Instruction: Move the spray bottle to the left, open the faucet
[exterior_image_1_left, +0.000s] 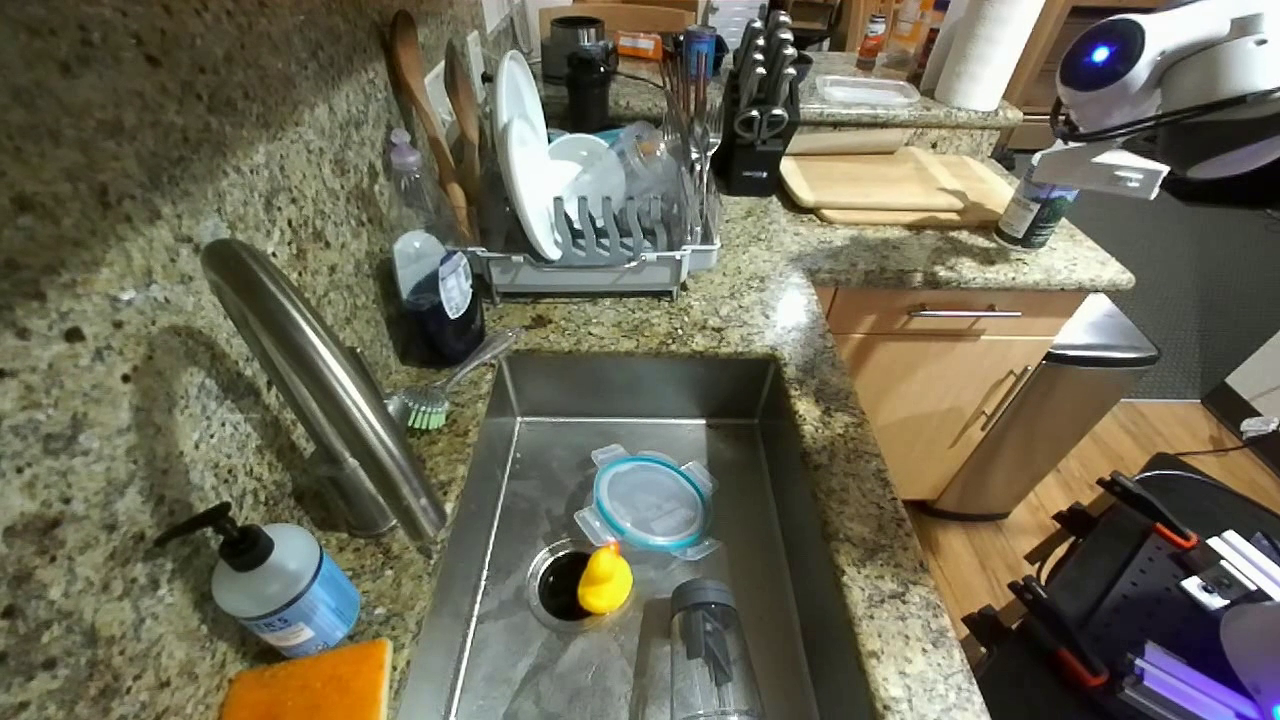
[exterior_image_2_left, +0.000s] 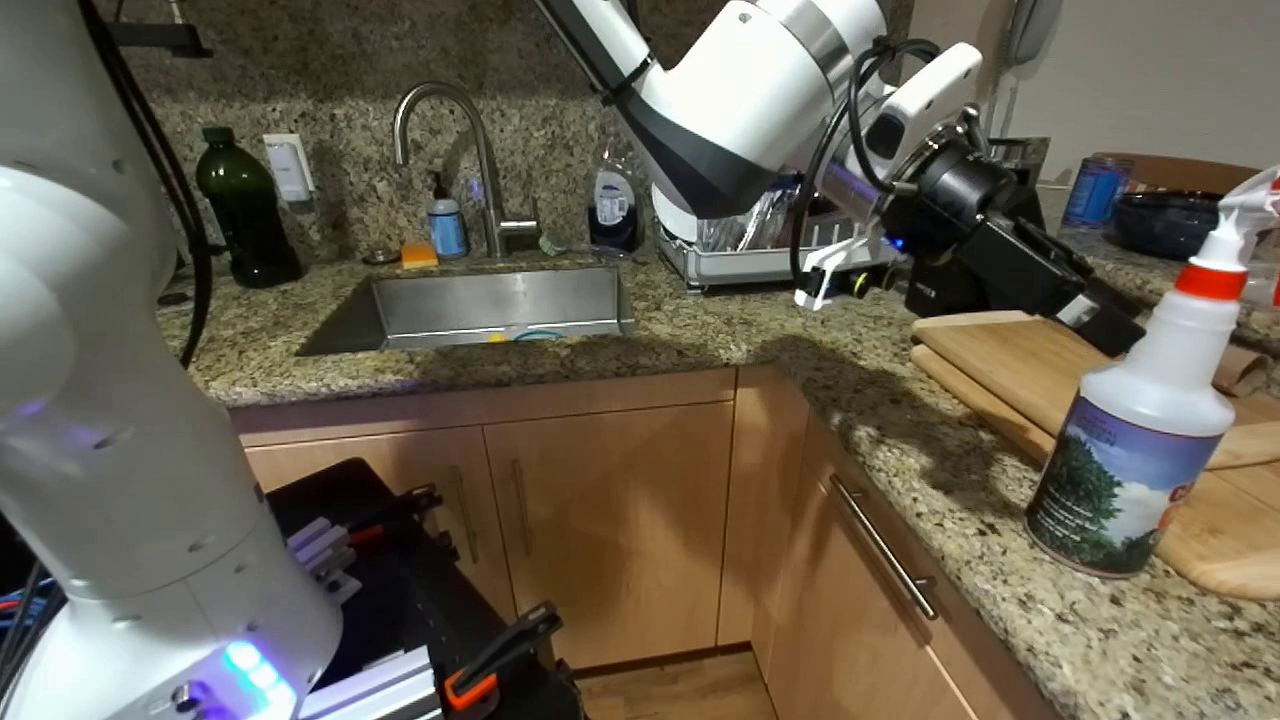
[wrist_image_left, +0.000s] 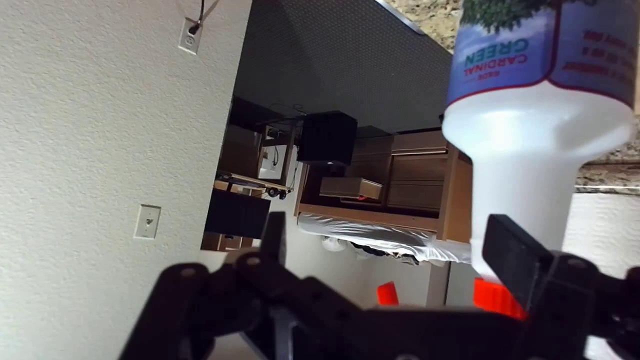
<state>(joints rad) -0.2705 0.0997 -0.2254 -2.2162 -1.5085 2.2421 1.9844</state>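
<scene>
Gripper (wrist_image_left: 392, 245): black, two-fingered; jaws spread wide, nothing grasped.

Spray bottle (exterior_image_2_left: 1135, 430): translucent white, red collar, blue label with tree, lettered "Cardinal" and "Green"; upright on the granite surface (exterior_image_2_left: 1150, 650), just beside the gripper's tips. In the wrist view one finger overlaps its neck; whether the two touch cannot be told.

Faucet (exterior_image_1_left: 330, 400): brushed steel, arched spout; well apart from the gripper, at the wall side of the sink (exterior_image_1_left: 640, 390).

Sink: stainless steel, well apart from the gripper; contents: yellow rubber duck (exterior_image_1_left: 605, 582) at the drain, clear lid (exterior_image_1_left: 652, 503) with teal seal, grey-capped clear bottle (exterior_image_1_left: 700, 640).

Cutting boards (exterior_image_2_left: 1000, 350): wood, stacked; below the gripper, alongside the spray bottle.

Knife block (exterior_image_1_left: 752, 160): black, with scissors; past the cutting boards from the gripper.

Dish rack (exterior_image_1_left: 590, 278): grey, holding white plates (exterior_image_1_left: 525, 190) and cutlery (exterior_image_1_left: 705, 140); between gripper and faucet.

Pump bottle (exterior_image_1_left: 285, 590): black pump, blue label; near the faucet, well apart from the gripper.
</scene>
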